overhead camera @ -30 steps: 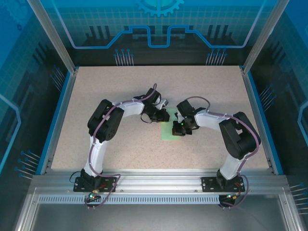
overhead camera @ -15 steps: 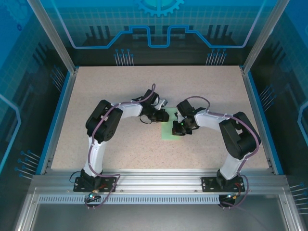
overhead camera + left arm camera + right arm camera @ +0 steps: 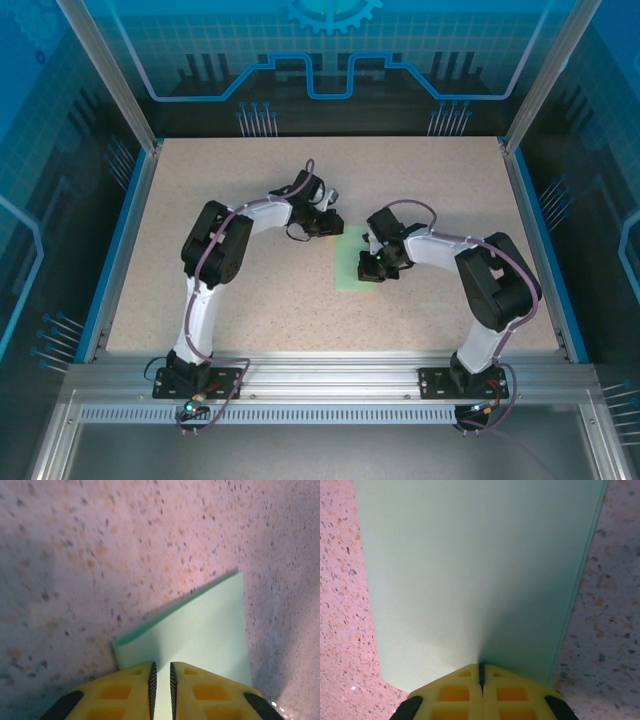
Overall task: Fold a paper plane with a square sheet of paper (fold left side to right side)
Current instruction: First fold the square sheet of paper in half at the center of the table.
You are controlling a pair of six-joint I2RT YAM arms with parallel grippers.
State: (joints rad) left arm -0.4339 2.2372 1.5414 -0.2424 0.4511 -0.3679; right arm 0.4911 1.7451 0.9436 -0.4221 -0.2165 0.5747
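Note:
The square sheet of paper (image 3: pixel 348 272) lies on the table as a narrow pale mint-green rectangle, folded in two; a doubled edge runs down its right side in the right wrist view (image 3: pixel 470 570). My right gripper (image 3: pixel 370 266) is shut, and its yellow tips (image 3: pixel 481 666) press down on the sheet's right part. My left gripper (image 3: pixel 335 228) hovers just off the paper's far left corner. Its jaws (image 3: pixel 161 664) stand a narrow gap apart with nothing between them, and the paper (image 3: pixel 200 630) lies flat beyond them.
The speckled beige table (image 3: pixel 200 200) has blue raised edges at left (image 3: pixel 125 240) and right (image 3: pixel 530 240). An aluminium rail (image 3: pixel 320 375) runs along the near side where both arm bases are bolted. Bare tabletop surrounds the paper.
My left gripper has drawn away toward the far side and to the left, off the paper's far corner. The right gripper and the paper have stayed put.

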